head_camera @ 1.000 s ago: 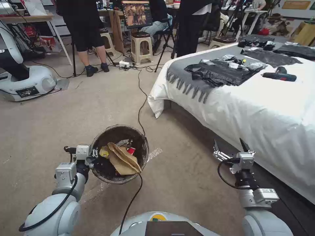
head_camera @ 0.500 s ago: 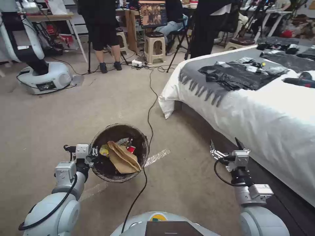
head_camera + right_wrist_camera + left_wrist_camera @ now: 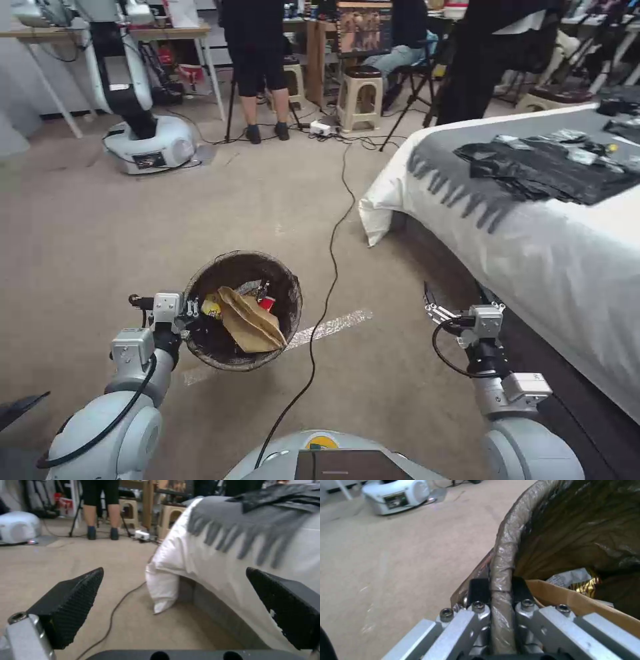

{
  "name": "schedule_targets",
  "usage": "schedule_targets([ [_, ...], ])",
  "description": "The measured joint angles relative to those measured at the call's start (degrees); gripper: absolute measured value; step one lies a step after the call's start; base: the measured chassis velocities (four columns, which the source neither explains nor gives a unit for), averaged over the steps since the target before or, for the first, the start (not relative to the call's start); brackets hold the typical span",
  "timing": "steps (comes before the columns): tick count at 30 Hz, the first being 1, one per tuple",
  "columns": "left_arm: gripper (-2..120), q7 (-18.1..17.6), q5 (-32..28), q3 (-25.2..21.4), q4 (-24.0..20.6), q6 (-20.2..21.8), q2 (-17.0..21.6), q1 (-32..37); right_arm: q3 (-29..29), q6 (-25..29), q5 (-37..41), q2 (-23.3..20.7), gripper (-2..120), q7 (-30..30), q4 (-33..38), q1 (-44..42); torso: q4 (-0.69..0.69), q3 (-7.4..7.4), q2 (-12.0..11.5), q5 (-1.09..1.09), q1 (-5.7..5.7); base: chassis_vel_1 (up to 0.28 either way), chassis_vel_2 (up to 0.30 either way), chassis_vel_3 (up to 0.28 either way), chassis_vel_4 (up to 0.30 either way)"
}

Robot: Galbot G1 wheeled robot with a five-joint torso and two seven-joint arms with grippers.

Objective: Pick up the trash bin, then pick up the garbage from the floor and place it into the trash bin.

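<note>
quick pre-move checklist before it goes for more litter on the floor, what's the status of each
1. Left gripper clamped on the trash bin rim: ok.
2. Bin upright, opening up: ok.
3. Brown paper bag and wrappers inside the bin: ok.
4. Right gripper open and holding nothing: ok.
5. Black cable on the floor beside the bin: not ok, snag risk.
6. Next litter located: cannot tell.

The robot is showing round grey-white arms with looping black cables, silver screws, and black ridged fingertips (image 3: 71, 602).
</note>
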Motion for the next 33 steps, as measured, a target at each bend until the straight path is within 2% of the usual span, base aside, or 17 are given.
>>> schedule_targets([
  [20,3,0.1,0.1,-0.1,0.0,-0.2,-0.3,0.3,-0.2,-0.1,0.4,-0.2,100,0.3,-0.3,0.4,-0.01,0.00,0.0,0.00,0.00,0.095,0.100,0.100,0.102],
  [33,3,0.0,0.6,-0.1,0.0,-1.0,-0.4,0.3,0.5,-0.1,1.2,-0.2,100,0.4,-0.4,0.4,0.03,0.00,0.0,0.00,0.00,0.096,0.096,0.090,0.088],
])
